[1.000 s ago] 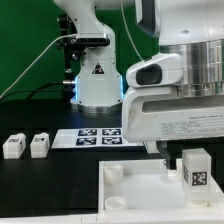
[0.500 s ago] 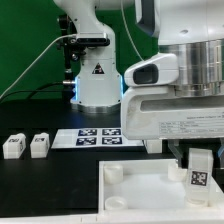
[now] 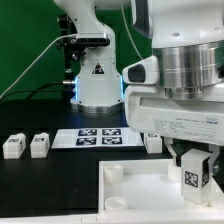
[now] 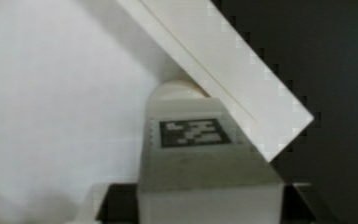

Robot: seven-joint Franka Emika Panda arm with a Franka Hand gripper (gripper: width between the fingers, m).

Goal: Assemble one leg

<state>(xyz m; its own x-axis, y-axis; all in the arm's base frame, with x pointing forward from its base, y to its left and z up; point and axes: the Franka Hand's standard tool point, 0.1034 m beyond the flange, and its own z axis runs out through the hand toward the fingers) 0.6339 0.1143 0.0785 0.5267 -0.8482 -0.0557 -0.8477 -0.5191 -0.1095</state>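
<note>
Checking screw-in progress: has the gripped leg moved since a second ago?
Yes, slightly. The leg, held in the gripper, leaned toward the exterior view's right, then returned; it stays over the same corner of the white panel.

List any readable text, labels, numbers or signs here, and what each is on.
No words or numbers can be read.
Arm base: triangular warning sign, symbol only, detail blurred.
Gripper body: printed label, too small to read.
Held leg, marker board, two loose legs: marker tags, black-and-white patterns, no text.
</note>
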